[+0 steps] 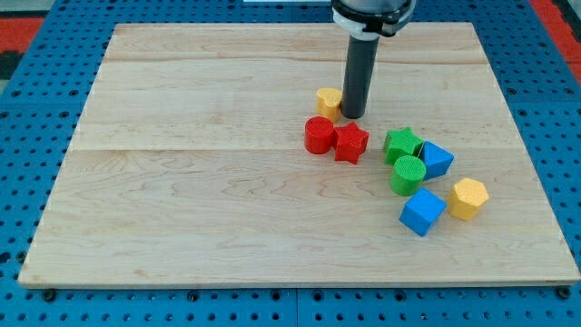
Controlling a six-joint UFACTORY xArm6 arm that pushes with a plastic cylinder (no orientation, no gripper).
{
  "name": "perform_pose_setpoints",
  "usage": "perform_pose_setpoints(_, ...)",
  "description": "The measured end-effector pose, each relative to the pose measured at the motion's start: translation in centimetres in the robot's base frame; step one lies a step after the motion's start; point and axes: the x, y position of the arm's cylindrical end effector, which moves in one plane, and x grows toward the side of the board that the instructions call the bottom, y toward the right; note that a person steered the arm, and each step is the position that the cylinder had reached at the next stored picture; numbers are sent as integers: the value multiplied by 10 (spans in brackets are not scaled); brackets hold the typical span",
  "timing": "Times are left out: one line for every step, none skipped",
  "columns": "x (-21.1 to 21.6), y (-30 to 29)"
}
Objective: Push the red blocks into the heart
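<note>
The two red blocks sit just above the tabletop's middle, a little toward the view's right: a red cylinder and, touching it at its 3 o'clock side, a red star. They form a short row running 9 to 3 o'clock. The yellow block, its heart shape visible beside the rod, lies just beyond them at about 12 o'clock from the cylinder, very near but seemingly not touching.

My tip stands on the tabletop right against the yellow block's 3 o'clock side, and just at 12 o'clock of the red star. There are no fingers here to be wide or narrow; the rod holds nothing.

This is the relation that matters: the red pair lies at roughly 6 to 7 o'clock from my tip, so my tip is on the same far side as the target. To drive the reds toward 12 o'clock, it would likely need to go round to their 6 o'clock side first.

Well off at 4 o'clock are a green star, green cylinder, two blue blocks and a yellow hexagonal block, clear of the route.
</note>
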Motion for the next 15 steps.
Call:
perform_pose_setpoints(57,21)
perform_pose_setpoints(83,3)
perform_pose_setpoints(88,-56)
perform_pose_setpoints(44,-75)
perform_pose_setpoints(26,-63)
perform_pose_setpoints(63,-63)
perform_pose_setpoints(86,-82)
perform_pose_setpoints(77,-157)
perform_pose_setpoints(53,-183)
perform_pose_setpoints(24,-181)
perform_pose_setpoints(16,-158)
perform_pose_setpoints(16,-137)
perform_pose_setpoints(25,-117)
perform_pose_setpoints(41,-111)
perform_pose_setpoints(61,-111)
